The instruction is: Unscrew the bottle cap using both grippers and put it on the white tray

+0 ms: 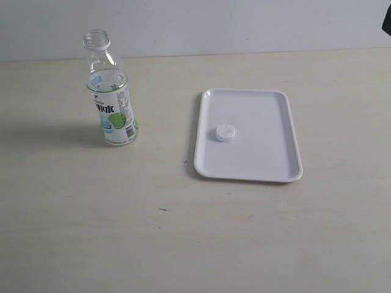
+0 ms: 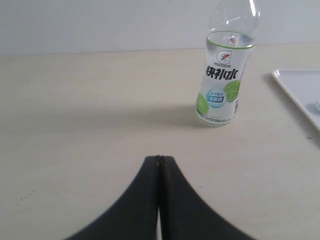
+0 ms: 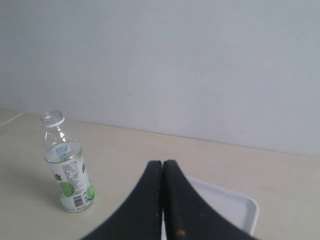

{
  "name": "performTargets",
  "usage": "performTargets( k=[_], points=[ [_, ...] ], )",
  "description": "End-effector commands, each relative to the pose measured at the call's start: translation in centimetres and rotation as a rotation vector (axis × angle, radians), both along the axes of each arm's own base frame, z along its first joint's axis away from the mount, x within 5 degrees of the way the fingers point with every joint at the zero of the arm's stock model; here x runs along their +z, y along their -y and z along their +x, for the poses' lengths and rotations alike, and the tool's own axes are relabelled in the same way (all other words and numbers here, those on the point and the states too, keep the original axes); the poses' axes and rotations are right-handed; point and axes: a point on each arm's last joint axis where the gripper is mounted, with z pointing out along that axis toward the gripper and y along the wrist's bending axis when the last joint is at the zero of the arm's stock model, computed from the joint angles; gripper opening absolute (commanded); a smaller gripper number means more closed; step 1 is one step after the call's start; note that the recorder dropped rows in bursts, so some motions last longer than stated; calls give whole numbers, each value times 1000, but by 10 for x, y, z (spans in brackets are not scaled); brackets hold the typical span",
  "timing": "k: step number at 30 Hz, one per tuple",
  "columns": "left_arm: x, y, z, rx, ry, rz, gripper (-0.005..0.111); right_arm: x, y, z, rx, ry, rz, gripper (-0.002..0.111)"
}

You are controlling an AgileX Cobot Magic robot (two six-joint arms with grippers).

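The bottle [image 1: 111, 97] stands upright and uncapped on the table at the left; it also shows in the left wrist view [image 2: 223, 75] and the right wrist view [image 3: 66, 165]. The bottle cap [image 1: 225, 132] lies on the white tray [image 1: 269, 165], left of the tray's middle. A sliver of the bottle cap [image 2: 317, 105] peeks in on the white tray [image 2: 299, 87] at the picture's edge. My left gripper [image 2: 159, 159] is shut with nothing in it, well short of the bottle. My right gripper [image 3: 162, 163] is shut and empty, short of the white tray [image 3: 235, 205]. Neither gripper's fingers appear in the exterior view.
The table is a pale wood-grain surface [image 1: 183, 232] ending at a plain light wall [image 1: 214, 24] behind. A dark piece of the right arm [image 1: 387, 21] shows at the upper right corner of the exterior view.
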Motion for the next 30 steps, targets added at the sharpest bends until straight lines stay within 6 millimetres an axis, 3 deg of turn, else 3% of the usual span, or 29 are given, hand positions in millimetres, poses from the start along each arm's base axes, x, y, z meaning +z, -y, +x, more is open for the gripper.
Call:
performTargets(
  k=[1,8,13,22,30],
  points=[
    [0,0,0,0,15,-14,0,0,1,-1,-8,12,-3,0],
    [0,0,0,0,15,-14,0,1,2,-7,22,42,-101,0],
    [0,0,0,0,15,-14,0,1,10,-45,59,44,-116,0],
    [0,0,0,0,15,-14,0,-24,32,-105,-187,288,-145,0],
    [0,0,0,0,15,-12,0,-30,33,-104,-204,284,-158,0]
  ],
)
